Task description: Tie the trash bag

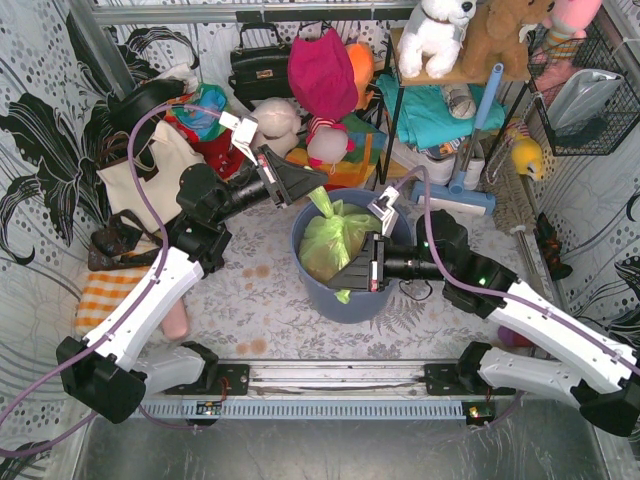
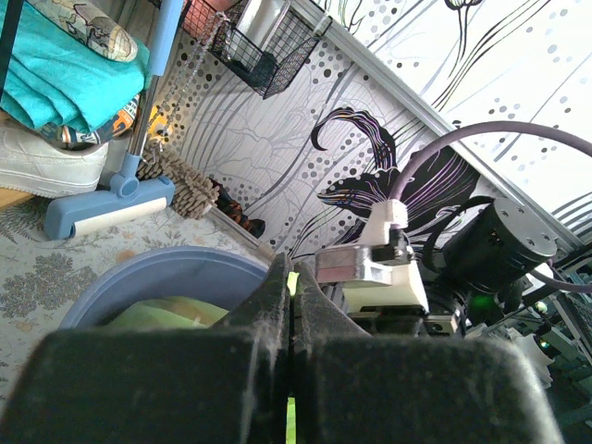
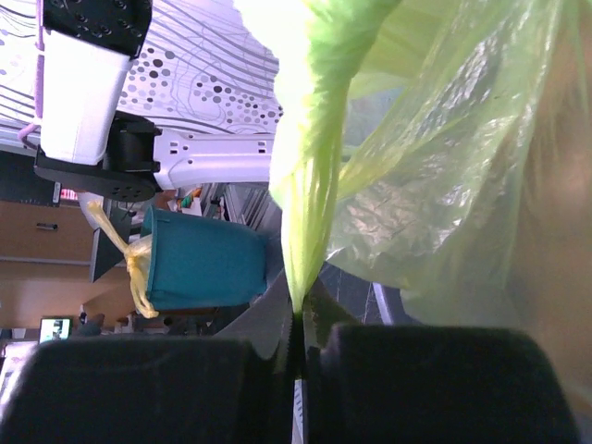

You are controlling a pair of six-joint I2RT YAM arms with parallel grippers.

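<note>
Your left gripper (image 2: 291, 289) and right gripper (image 3: 298, 326) each clamp a twisted flap of the trash bag (image 1: 335, 240), held apart, seemingly for knotting.

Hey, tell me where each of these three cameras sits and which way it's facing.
Top external: above and behind the bases, looking down on the bin and trash bag; both arms show.
Left wrist: looks along the shut left tool, over the bin rim, toward the right arm.
Right wrist: looks along the shut right tool and the pinched bag film toward the left arm.
Shared: both wrist views show green film clamped in their own tool.
</note>
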